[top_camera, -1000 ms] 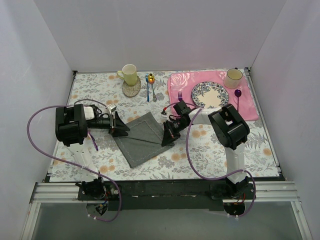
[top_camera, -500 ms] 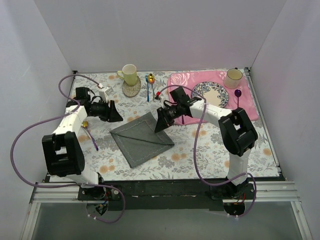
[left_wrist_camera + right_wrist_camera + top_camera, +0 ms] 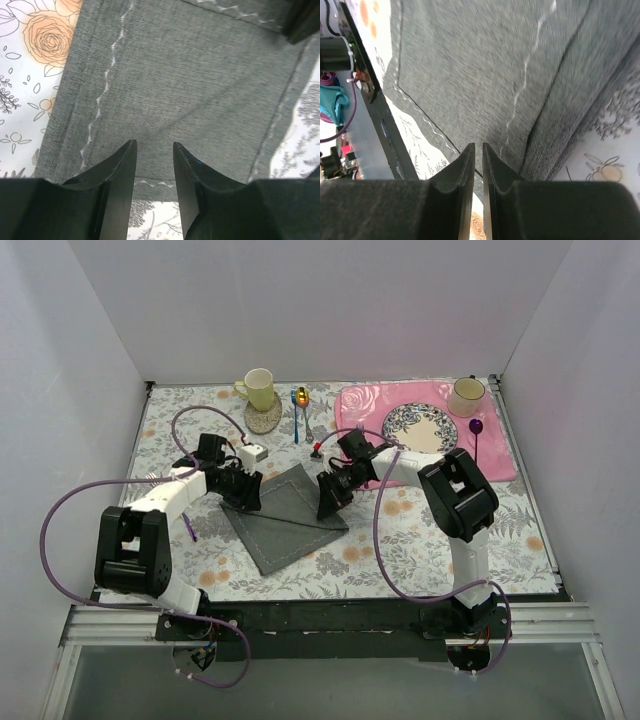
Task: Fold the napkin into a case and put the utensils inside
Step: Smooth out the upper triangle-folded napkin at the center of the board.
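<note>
The dark grey napkin (image 3: 285, 525) lies in the middle of the floral tablecloth, open and flat, with a crease across it. My left gripper (image 3: 248, 494) is low over the napkin's left corner, jaws apart and empty; the left wrist view shows it (image 3: 154, 145) above the cloth (image 3: 190, 85). My right gripper (image 3: 327, 506) is at the napkin's right edge; the right wrist view shows it (image 3: 478, 146) nearly closed, nothing between the fingers, over the cloth (image 3: 470, 65). The silver fork (image 3: 308, 427) lies at the left. A thin purple spoon handle (image 3: 190, 528) shows beside my left arm, its bowl hidden.
A yellow mug (image 3: 259, 388) stands on a coaster at the back, next to a blue-handled piece and a gold spoon (image 3: 298, 410) with a silver handle. The pink placemat (image 3: 500, 455) at the back right holds a patterned plate (image 3: 419, 429), a cup (image 3: 466, 395), a purple fork (image 3: 360, 429) and a purple spoon (image 3: 477, 437).
My left arm rose slightly by the napkin's left corner. My right gripper rose slightly at the napkin's right edge. The napkin has not changed.
</note>
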### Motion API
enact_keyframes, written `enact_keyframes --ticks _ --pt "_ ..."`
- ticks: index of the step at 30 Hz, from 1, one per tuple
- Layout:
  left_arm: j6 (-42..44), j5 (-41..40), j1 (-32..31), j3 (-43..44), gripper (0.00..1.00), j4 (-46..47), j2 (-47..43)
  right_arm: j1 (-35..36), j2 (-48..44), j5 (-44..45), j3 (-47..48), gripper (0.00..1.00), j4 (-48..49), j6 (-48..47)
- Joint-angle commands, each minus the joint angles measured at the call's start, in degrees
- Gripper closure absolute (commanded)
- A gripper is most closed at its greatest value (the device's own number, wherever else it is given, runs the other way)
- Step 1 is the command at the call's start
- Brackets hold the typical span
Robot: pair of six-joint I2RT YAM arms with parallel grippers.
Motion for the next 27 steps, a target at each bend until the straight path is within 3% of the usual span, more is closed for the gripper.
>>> enact_keyframes --ticks 1,7,11,18,27 --pt "0.96 -4.92 -0.62 1.34 0.66 3.87 3.96 -0.02 0.10 -0.62 -2.31 0.81 1.07 0.40" --pt "1.05 -0.47 -0.62 3.10 0.67 2.91 6.09 0.25 -0.51 -0.97 -2.58 0.81 -1.20 -1.08" --pt "-0.35 3.59 -0.62 6.24 0.61 5.10 4.15 0.16 -3.75 -2.29 -0.56 0.77 -3.49 -1.79" --pt "1.40 2.38 -2.38 17.24 0.60 2.30 13.98 0.07 -8.86 -1.50 -2.22 0.75 -6.13 -3.81" --pt "4.30 -0.79 -5.37 11.72 0.60 0.36 11.80 0.16 -7.90 0.96 -4.60 0.74 -3.85 -3.99"
